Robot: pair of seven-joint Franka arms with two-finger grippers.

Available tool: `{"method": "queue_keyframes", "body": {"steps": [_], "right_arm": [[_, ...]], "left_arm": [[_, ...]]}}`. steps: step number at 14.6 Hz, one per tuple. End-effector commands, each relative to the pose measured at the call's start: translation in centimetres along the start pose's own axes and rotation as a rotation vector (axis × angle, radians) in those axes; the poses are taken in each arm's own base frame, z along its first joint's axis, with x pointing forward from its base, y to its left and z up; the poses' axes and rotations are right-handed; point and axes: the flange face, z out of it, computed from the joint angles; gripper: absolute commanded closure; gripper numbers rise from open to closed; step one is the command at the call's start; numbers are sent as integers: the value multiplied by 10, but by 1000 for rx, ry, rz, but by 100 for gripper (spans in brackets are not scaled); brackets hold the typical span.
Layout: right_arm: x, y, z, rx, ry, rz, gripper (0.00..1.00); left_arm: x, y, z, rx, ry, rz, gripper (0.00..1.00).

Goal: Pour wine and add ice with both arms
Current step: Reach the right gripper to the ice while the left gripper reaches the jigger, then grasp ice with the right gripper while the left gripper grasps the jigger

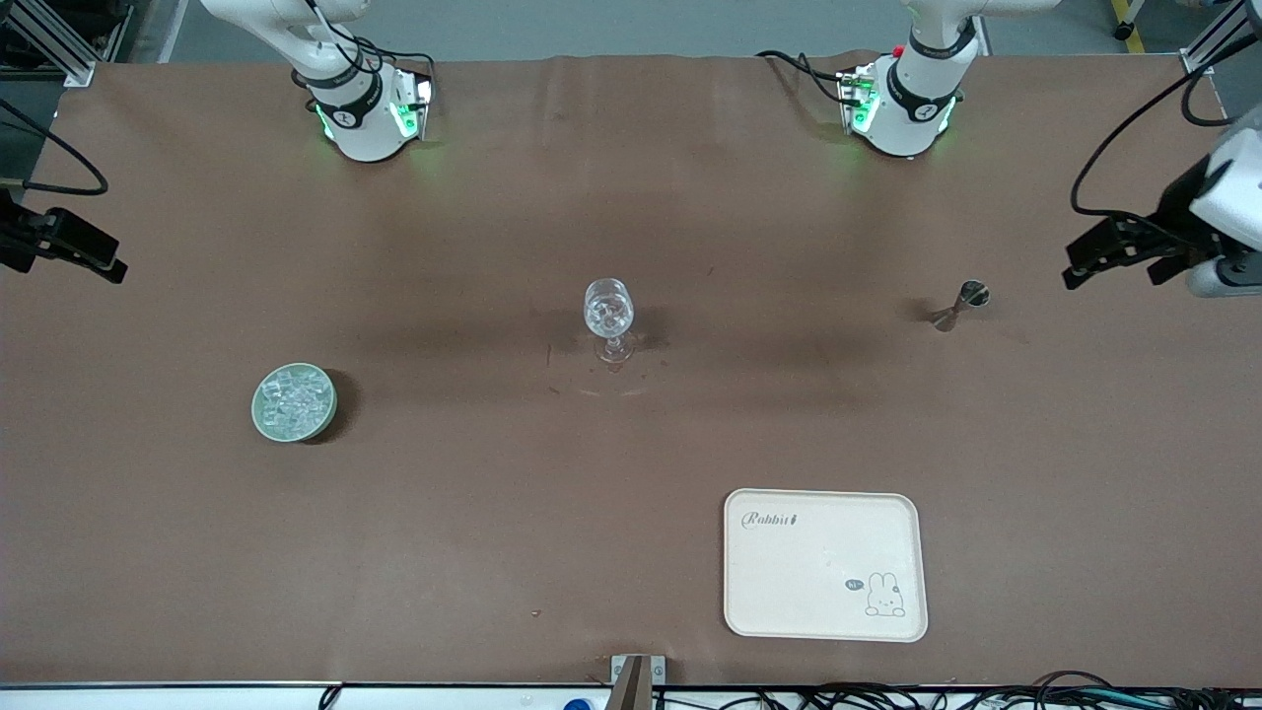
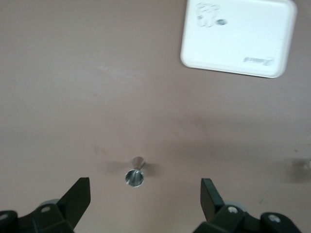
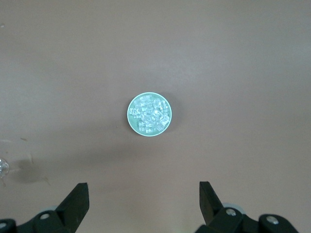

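Observation:
A clear stemmed glass (image 1: pixel 608 318) stands upright mid-table, with clear glints inside its bowl. The ice (image 1: pixel 293 397) is a heap of small clear cubes in a pale green bowl (image 1: pixel 267 426) toward the right arm's end. A small metal jigger (image 1: pixel 961 304) stands toward the left arm's end. No wine shows. My left gripper (image 1: pixel 1114 268) hangs open and empty, high over the table's edge beside the jigger (image 2: pixel 135 174). My right gripper (image 1: pixel 59 258) hangs open and empty over the other edge, looking down at the ice (image 3: pixel 150 113). Both grippers (image 2: pixel 146 194) (image 3: pixel 144 196) are well above the cloth.
A cream tray (image 1: pixel 825 564) with a rabbit drawing lies flat, nearer the front camera than the jigger; it also shows in the left wrist view (image 2: pixel 238 36). Brown cloth covers the table. The glass's edge (image 3: pixel 2 167) just enters the right wrist view.

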Motion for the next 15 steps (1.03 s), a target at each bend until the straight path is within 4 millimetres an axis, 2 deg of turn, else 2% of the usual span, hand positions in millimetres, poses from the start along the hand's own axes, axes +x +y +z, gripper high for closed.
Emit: {"method": "queue_keyframes", "body": {"steps": [1,2,3,8,9,13,14,15], "right_arm": [[5,0,33,4,-14,-9,0],[9,-1,52,4,-11,-10,0],[12,-2,71,5,-7,-11,0],[29,-9,175,3,0,-22,2],[31,-9,194,-2,-1,-24,2],[36,-8,288,-4,57,-28,3],[34,-6,305,-1,89,-26,3],[31,-7,322,2,103,-28,3]], "left_arm": [[-5,-38,24,-10,-75,-125,0],[-9,-47,38,-5,-122,-186,0],[-11,-66,51,-4,-154,-267,0],[-33,-182,120,-274,-311,-660,0],[-39,-198,135,-318,-338,-719,0],[-51,-245,201,-446,-468,-924,0],[-55,-260,214,-491,-496,-972,0],[-59,-267,231,-519,-554,-1008,0]]}}
